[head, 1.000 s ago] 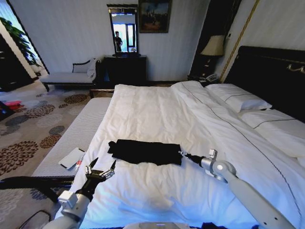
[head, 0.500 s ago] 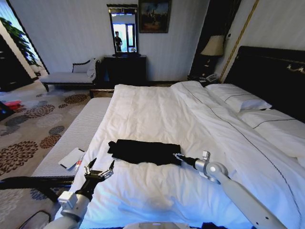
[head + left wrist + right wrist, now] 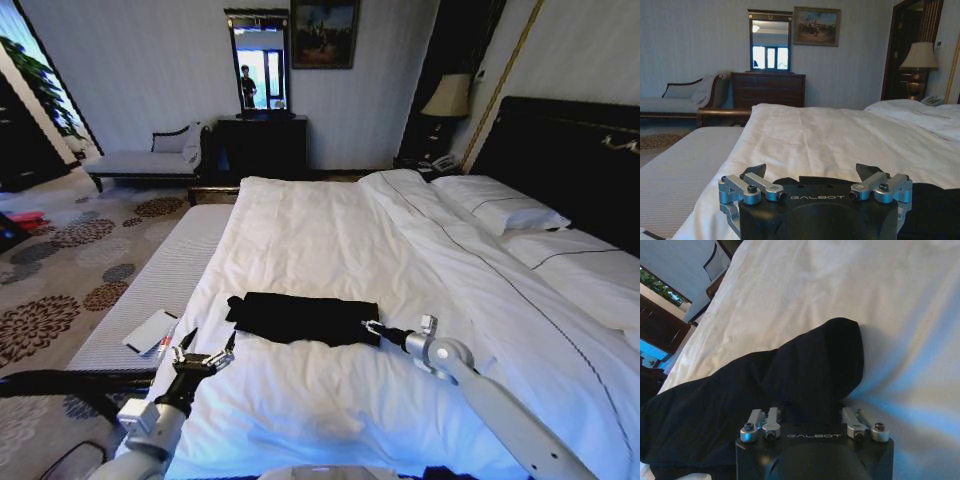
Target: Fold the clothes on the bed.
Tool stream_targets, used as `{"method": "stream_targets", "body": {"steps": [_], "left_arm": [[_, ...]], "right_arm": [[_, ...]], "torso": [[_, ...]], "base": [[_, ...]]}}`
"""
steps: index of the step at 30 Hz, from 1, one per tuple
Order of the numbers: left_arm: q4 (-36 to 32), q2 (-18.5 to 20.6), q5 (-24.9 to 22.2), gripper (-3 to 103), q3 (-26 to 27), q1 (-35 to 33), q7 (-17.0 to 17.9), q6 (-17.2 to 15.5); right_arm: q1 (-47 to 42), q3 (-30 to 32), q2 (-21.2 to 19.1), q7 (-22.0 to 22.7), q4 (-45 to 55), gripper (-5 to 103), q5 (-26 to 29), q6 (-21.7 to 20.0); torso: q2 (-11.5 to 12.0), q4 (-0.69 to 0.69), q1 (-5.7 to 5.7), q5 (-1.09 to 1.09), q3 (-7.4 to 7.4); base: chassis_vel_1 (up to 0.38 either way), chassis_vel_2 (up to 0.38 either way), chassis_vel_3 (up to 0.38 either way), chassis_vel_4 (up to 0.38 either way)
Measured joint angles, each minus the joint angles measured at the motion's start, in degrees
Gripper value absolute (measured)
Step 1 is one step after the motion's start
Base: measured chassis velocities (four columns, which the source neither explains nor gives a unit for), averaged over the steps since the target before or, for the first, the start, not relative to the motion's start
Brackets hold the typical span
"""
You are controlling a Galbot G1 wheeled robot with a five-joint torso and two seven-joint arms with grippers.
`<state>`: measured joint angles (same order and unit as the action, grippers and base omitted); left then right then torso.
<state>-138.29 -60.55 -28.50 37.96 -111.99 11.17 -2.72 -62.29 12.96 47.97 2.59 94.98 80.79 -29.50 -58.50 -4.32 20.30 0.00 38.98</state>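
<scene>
The clothes, a black T-shirt (image 3: 300, 318), lie folded into a long strip across the near part of the bed (image 3: 330, 230), on the white duvet. My right gripper (image 3: 368, 326) is at the strip's right end, half open and closing on the cloth there. In the right wrist view the black T-shirt (image 3: 790, 370) humps up just ahead of the right gripper (image 3: 810, 405), whose tips are buried in the fabric. My left gripper (image 3: 205, 345) hovers open at the bed's left edge, short of the strip's left end. In the left wrist view the left gripper (image 3: 812, 170) has nothing between its spread fingers.
A pale upholstered bench (image 3: 150, 285) runs along the bed's left side, with a white flat item (image 3: 150, 330) on it. Pillows (image 3: 500, 212) and a dark headboard (image 3: 570, 150) are at the right. A dresser with mirror (image 3: 262, 140) stands beyond the bed.
My right gripper has slid a little left along the shirt's right end. The left gripper has shifted slightly left and stays open.
</scene>
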Motion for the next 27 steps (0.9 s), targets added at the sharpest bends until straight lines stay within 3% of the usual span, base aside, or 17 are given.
{"method": "stream_targets", "body": {"steps": [2,7,9,11,27], "left_arm": [[-0.1,0.0,-0.1,100,-0.1,0.0,0.1,-0.1],[-0.1,-0.2,0.1,100,-1.1,-0.2,0.2,-0.1],[0.0,-0.2,0.1,100,-1.2,-0.1,0.2,-0.1],[0.1,-0.2,0.1,100,-1.2,0.1,0.4,-0.2],[1.1,-0.7,-0.4,100,0.3,1.1,1.3,-0.4]], "right_arm": [[0.0,0.0,0.0,0.1,0.2,42,0.0,0.0],[-0.1,0.0,0.0,0.4,1.1,15,0.0,0.1],[0.0,0.0,0.0,0.4,1.1,15,0.0,0.1],[0.0,0.0,0.0,0.4,1.2,5,0.1,0.1],[-2.0,2.9,-0.1,1.5,4.1,4,0.4,-0.2]], "torso": [[0.0,0.00,0.00,0.00,0.00],[0.0,0.00,0.00,0.00,0.00],[0.0,0.00,0.00,0.00,0.00],[0.0,0.00,0.00,0.00,0.00],[0.0,0.01,0.00,0.00,0.00]], "base": [[0.000,0.000,0.000,0.000],[0.000,0.000,0.000,0.000],[0.000,0.000,0.000,0.000],[0.000,0.000,0.000,0.000],[0.000,0.000,0.000,0.000]]}}
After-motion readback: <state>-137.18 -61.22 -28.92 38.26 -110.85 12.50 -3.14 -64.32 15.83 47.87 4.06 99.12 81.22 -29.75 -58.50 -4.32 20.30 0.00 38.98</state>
